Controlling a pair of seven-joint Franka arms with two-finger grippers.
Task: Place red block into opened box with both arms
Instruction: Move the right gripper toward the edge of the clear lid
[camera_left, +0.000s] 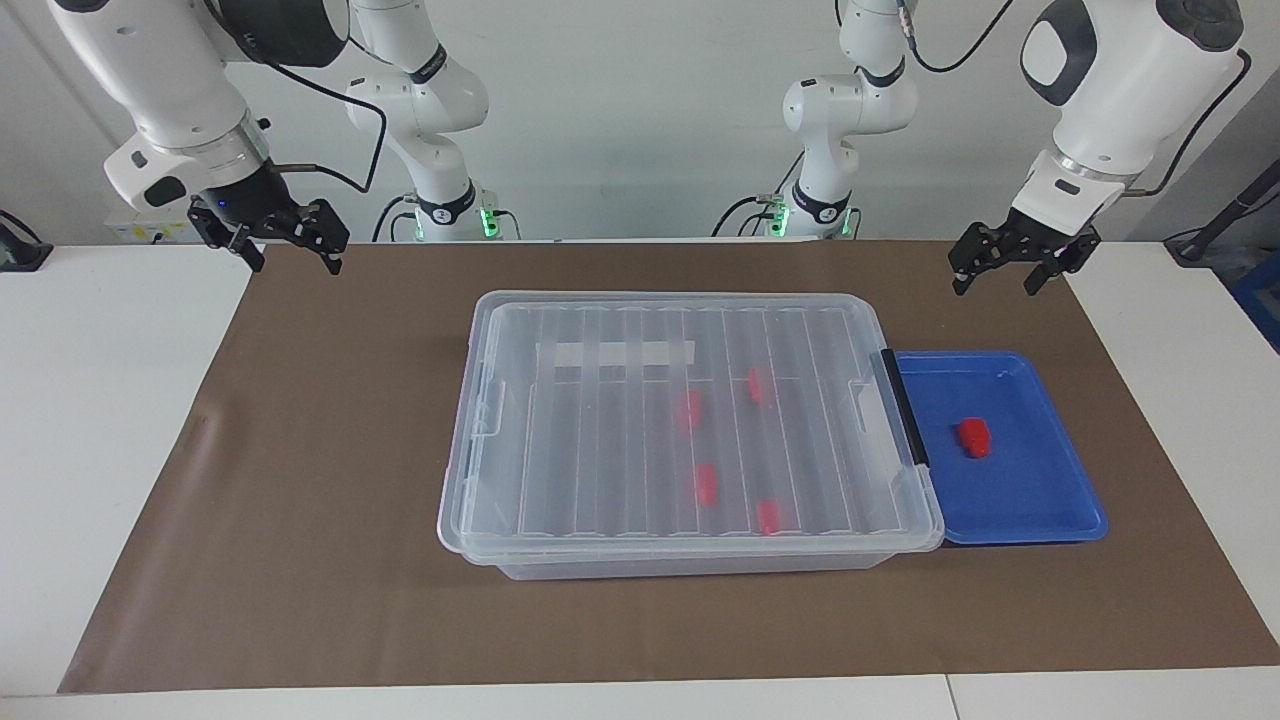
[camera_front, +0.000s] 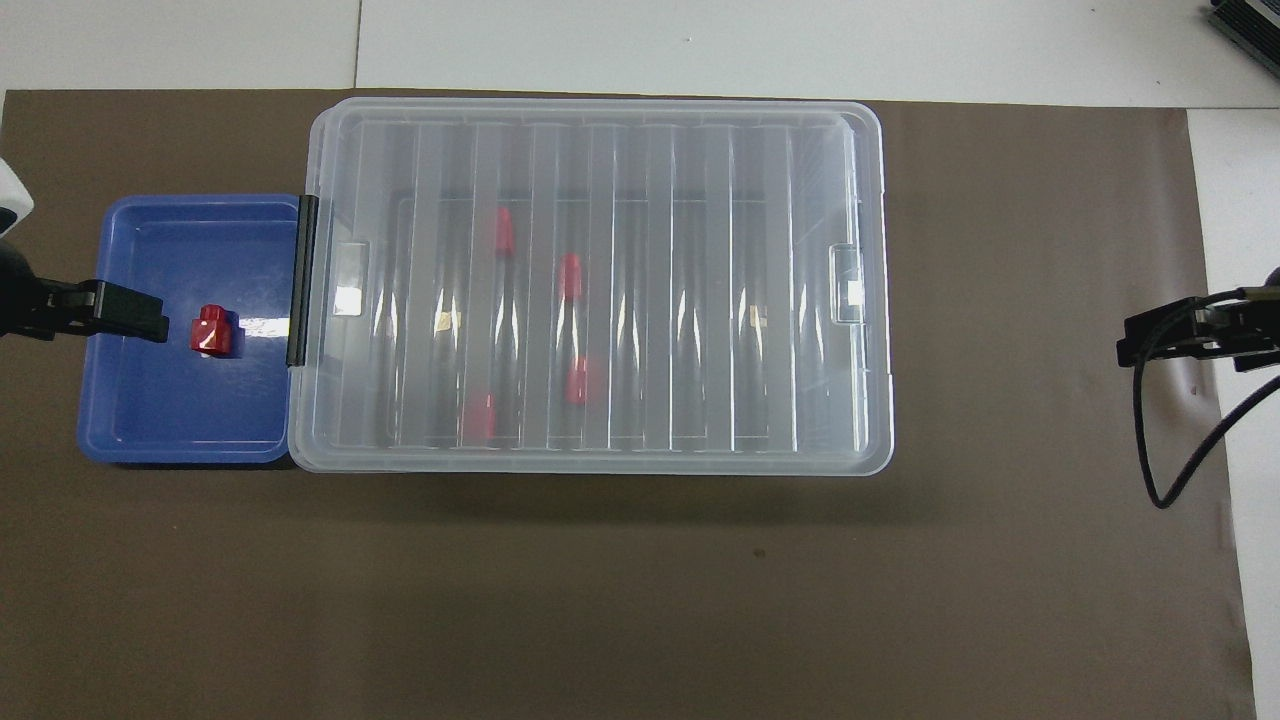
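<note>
Facing view, from across the table: a clear plastic box (camera_left: 690, 430) sits mid-mat with its ribbed lid (camera_left: 620, 330) on, a black latch (camera_left: 903, 405) clipping the end toward the left arm. Four red blocks lie inside, seen only as blurred red smears through the ribbing: one (camera_left: 757, 385) nearest the robots, one (camera_left: 689, 409) beside it, one (camera_left: 706, 484) farther out and one (camera_left: 768, 516) farthest from the robots. A white label strip (camera_left: 615, 353) shows through the lid.

Touching the latched end of the box is a shallow blue tray (camera_left: 1040, 500), and on it, in plain sight, rests the fifth red block (camera_left: 975, 437), about midway across the tray.

Left gripper (camera_left: 996, 278) hangs in the air over the blue tray, toward the left arm's end; its fingers are spread and hold nothing. Right gripper (camera_left: 295, 252) hangs over the brown mat toward the right arm's end, fingers likewise parted and empty. Both arms wait, their upper links cut off by the frame.

Overhead view shows little of either arm: only a black finger of the left gripper (camera_front: 130, 315) pokes in at the frame edge, overlapping the tray rim just beside the block, and only the tip and a looping cable (camera_front: 1160, 430) of the right gripper (camera_front: 1165, 340) appear at the other edge
</note>
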